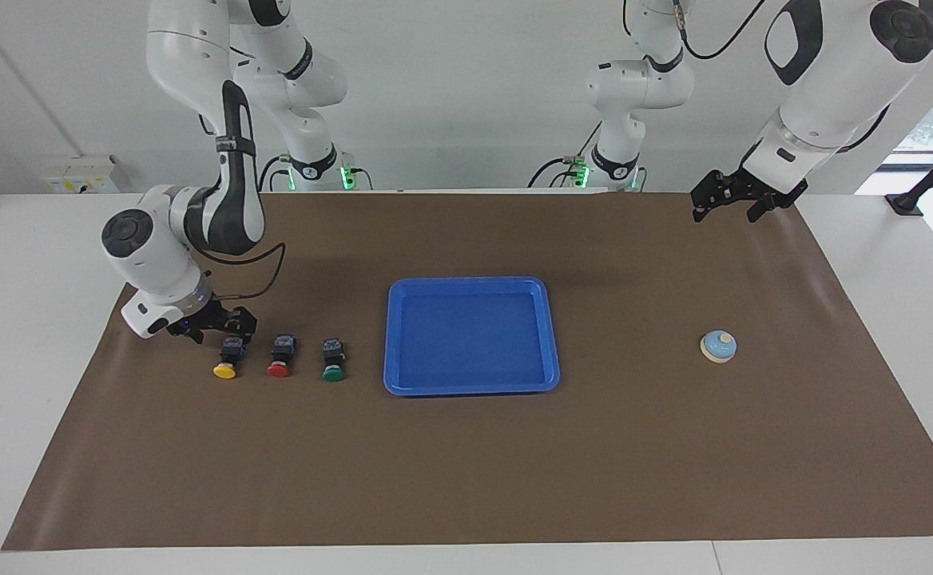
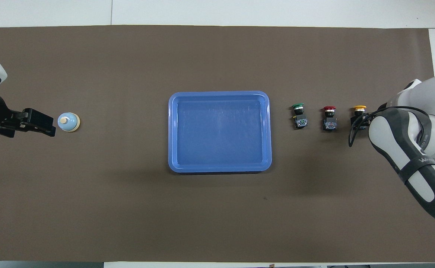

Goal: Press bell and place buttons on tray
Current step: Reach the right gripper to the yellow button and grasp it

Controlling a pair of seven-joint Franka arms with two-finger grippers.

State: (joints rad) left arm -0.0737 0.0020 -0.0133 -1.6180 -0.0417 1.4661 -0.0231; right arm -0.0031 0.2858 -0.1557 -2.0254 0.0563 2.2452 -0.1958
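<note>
My right gripper (image 1: 212, 327), jaws wide, sits low at the yellow button (image 1: 228, 357), the one of three farthest from the tray (image 1: 471, 286). Descending off-centre could push it. My left gripper (image 1: 732, 196) waits wide, raised well clear of the bell (image 1: 718, 346).

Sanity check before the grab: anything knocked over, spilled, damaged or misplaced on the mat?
Nothing stands out. The yellow button, red button and green button lie in a neat row, caps pointing away from the robots. The tray sits square and empty; the bell is upright near the left arm's end.
</note>
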